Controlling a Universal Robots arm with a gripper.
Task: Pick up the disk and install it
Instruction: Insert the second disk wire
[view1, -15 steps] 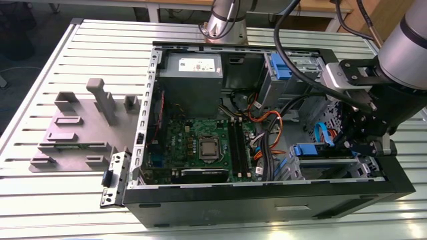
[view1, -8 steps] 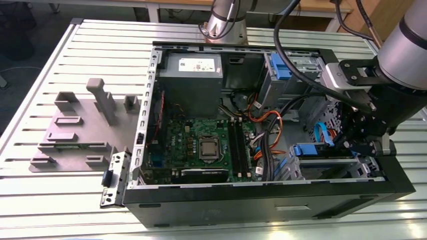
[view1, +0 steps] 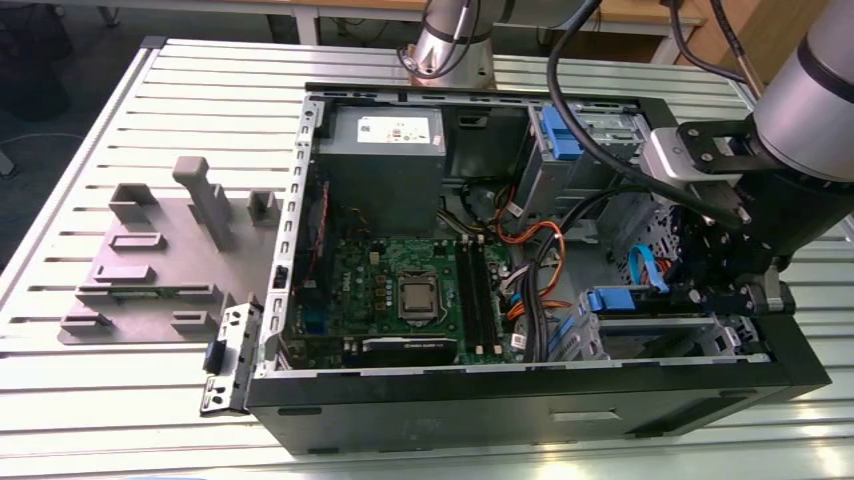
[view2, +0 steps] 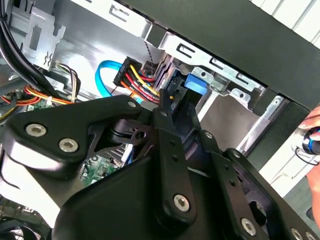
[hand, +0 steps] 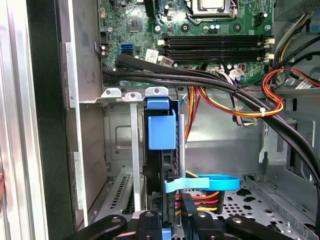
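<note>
The pincer (view1: 707, 290) reaches down inside the open computer case (view1: 534, 400), at the drive cage in the case's front corner on the exterior view's right, and it appears clamped on the disk (hand: 162, 150), though the fingertips are partly hidden, so this is a judgement. In the first wrist view the one disk stands on edge between the cage rails, its blue carrier tab (hand: 161, 129) facing the motherboard (hand: 200, 35). The step in hand looks like installation: the disk sits partly in its slot. Seating it calls for a straight push along the rails, keeping clear of the bundled cables (hand: 235, 105) and the single light-blue data cable (hand: 210, 182) just beside it. One case stands on the counter (view1: 80, 420), with one grey fixture plate (view1: 160, 260) beside it.
</note>
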